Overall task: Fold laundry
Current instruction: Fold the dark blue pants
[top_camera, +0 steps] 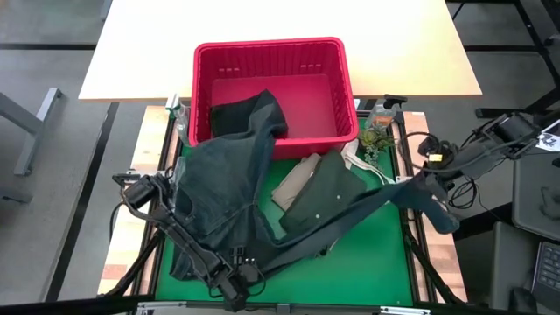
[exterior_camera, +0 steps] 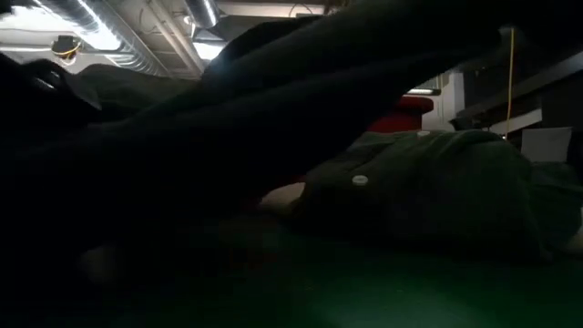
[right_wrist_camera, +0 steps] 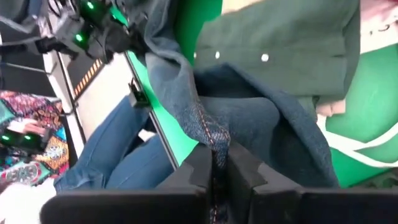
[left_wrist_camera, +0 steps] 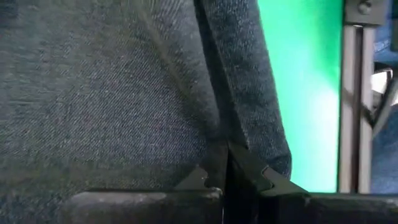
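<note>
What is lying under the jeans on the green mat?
Under the jeans stretched between both grippers, an olive-green shirt and a tan top stick out on the green mat. Whatever else lies beneath the denim is covered.

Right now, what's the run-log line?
left gripper: shut on jeans | right gripper: shut on jeans | jeans stretched between

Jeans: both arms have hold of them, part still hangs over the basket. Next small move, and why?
Probably lift both ends a little higher and draw toward the table's front. The left gripper and right gripper each pinch the jeans, stretched between them, but the upper part drapes over the red basket rim and lies over the olive-green shirt, so it would drag.
</note>
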Motion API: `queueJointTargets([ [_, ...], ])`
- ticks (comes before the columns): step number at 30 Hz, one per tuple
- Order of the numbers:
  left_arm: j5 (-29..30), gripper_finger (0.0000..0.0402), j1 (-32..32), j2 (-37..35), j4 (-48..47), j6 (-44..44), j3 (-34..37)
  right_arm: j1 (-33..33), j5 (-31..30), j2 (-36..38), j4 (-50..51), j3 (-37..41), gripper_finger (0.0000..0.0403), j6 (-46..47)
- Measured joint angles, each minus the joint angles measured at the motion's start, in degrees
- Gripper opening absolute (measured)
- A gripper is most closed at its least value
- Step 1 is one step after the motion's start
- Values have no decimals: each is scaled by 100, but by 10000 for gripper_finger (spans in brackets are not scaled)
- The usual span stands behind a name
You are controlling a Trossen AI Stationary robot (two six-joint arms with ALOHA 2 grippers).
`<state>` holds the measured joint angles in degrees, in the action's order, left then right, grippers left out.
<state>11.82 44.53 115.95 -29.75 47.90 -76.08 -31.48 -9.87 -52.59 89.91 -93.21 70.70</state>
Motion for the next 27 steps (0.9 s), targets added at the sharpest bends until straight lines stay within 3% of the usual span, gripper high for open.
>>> queueJointTargets([
  [5, 504, 2, 77, -379, 17, 2, 5, 0, 232, -226, 17, -2, 39, -21],
  [14, 856, 2, 68, -1017, -127, 145, -6, 2, 291, -498, 17, -3, 15, -44],
  [21, 732, 2, 169, -1671, -1688, 1558, -12, 2, 292, -563, 13, -4, 25, -104],
  [27, 589, 2, 533, -1742, -2996, 2740, -14, 2, 291, -563, 13, -4, 16, -351],
])
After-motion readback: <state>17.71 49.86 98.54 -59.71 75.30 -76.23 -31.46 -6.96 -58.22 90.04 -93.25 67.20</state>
